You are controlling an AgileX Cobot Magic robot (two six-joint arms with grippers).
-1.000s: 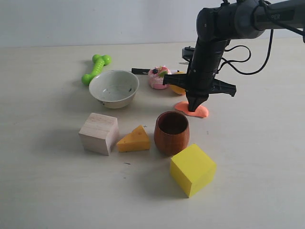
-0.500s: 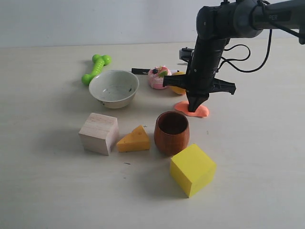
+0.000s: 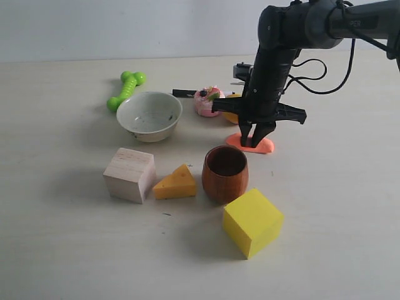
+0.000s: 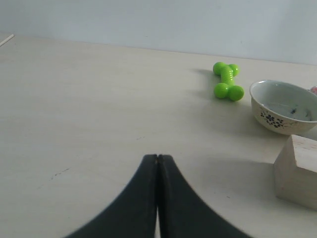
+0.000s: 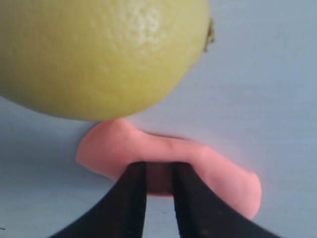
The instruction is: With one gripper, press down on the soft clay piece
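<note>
Landmark: the brown wooden cup (image 3: 225,173) is taken as the reference; it stands upright on the pale table (image 3: 62,250).
Soft clay piece: the soft clay piece (image 3: 261,145) is seen lying flat on the table behind the cup and slightly to its right in the exterior view, near it but apart from it.
Right gripper: the right gripper (image 3: 256,137) is pointed straight down onto the clay, behind the cup. Its two fingers are held slightly parted, and clay is seen through the narrow gap in the right wrist view. Nothing is grasped. The tips are set at the clay's surface, but how firmly it is touched cannot be told.
Left gripper: the left gripper (image 4: 157,166) is clenched, its fingers pressed together with nothing between them. Its place relative to the cup cannot be told.
Lemon: the lemon (image 5: 99,49) is found just beyond the clay, farther from the cup; whether the two touch cannot be told.
White bowl: the white bowl (image 3: 150,115) is placed behind the cup and to its left.
Cheese wedge: the cheese wedge (image 3: 176,183) is set just left of the cup.
Wooden block: the wooden block (image 3: 129,174) is seen farther left, beyond the wedge.
Yellow cube: the yellow cube (image 3: 252,222) is placed just in front of the cup, to its right.
Green bone toy: the green bone toy (image 3: 127,89) is laid well behind the cup, beyond the bowl.
</note>
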